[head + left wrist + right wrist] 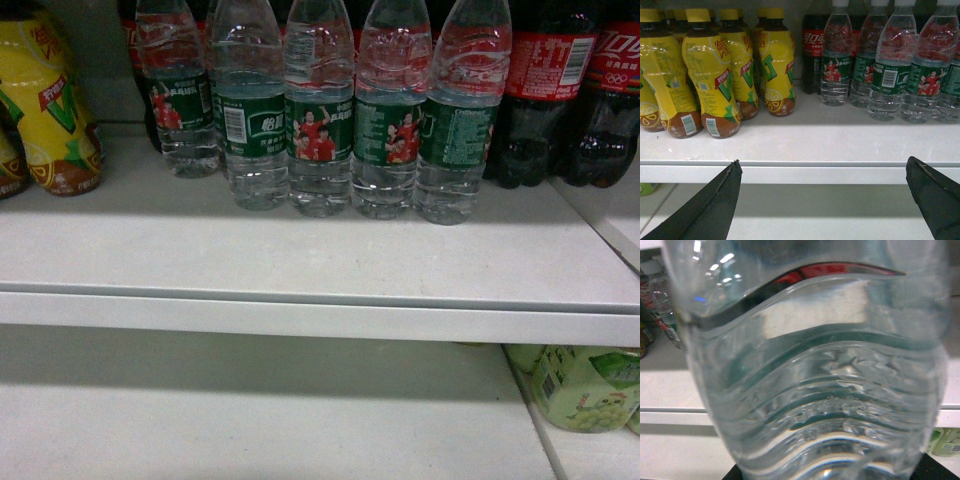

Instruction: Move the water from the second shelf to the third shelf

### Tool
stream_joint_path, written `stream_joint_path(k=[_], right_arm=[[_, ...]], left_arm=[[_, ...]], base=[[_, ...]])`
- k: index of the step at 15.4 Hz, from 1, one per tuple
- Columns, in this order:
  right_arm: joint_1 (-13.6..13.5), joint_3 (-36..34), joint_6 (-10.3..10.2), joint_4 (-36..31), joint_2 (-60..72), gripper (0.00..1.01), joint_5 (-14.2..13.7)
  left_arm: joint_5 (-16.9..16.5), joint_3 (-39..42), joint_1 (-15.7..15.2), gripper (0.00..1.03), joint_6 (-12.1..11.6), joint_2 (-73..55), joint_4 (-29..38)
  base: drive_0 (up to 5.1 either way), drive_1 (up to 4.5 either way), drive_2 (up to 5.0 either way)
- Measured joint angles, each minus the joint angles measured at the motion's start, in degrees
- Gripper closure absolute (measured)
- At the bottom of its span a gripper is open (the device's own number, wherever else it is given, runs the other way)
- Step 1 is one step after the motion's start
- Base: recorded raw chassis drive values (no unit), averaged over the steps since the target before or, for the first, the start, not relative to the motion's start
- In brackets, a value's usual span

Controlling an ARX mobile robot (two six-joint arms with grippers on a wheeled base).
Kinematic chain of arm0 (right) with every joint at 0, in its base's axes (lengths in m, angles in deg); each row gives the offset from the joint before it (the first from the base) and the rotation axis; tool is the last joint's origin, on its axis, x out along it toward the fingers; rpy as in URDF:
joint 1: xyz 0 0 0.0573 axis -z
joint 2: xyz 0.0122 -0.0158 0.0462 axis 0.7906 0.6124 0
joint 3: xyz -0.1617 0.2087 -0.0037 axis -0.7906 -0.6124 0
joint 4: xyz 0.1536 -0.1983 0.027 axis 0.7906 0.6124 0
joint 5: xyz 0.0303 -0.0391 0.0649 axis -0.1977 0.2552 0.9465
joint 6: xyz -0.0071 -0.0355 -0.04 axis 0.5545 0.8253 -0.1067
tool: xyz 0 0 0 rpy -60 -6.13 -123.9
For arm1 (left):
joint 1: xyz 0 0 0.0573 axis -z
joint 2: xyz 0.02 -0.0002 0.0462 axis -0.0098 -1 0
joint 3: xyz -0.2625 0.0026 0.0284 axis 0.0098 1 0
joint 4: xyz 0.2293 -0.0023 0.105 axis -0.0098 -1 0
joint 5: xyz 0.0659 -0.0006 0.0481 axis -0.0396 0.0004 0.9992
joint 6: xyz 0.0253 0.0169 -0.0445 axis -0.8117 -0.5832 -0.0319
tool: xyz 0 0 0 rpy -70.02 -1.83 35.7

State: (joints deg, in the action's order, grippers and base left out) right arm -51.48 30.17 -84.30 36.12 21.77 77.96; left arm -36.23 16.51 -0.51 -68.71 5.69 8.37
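Right gripper (825,475): dark base under water bottle (815,380) that fills its view, grip not discernible | left gripper (822,200): fingers spread, below shelf edge (800,167) | remaining water bottles (320,110) upright on that shelf

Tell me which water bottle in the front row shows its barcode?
The water bottle second from the left in the head view; its label shows a white barcode, the others show people or text.

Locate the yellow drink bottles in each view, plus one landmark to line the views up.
Head: yellow drink bottles at the far left edge, on the upper shelf.
Left wrist: a cluster filling the left half, left of the cola bottle.
Right wrist: cannot tell; a close water bottle fills the frame.
Shared landmark: the white shelf edge.
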Motion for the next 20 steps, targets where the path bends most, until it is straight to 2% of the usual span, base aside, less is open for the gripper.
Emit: stream_joint_path(k=[20], right_arm=[[0.0, 0.0, -0.4, 0.5, -1.5, 0.62, 0.0]], left_arm=[[0.0, 0.0, 0.0, 0.05, 0.0, 0.0, 0.0]], base=[[0.0, 0.00, 0.0]])
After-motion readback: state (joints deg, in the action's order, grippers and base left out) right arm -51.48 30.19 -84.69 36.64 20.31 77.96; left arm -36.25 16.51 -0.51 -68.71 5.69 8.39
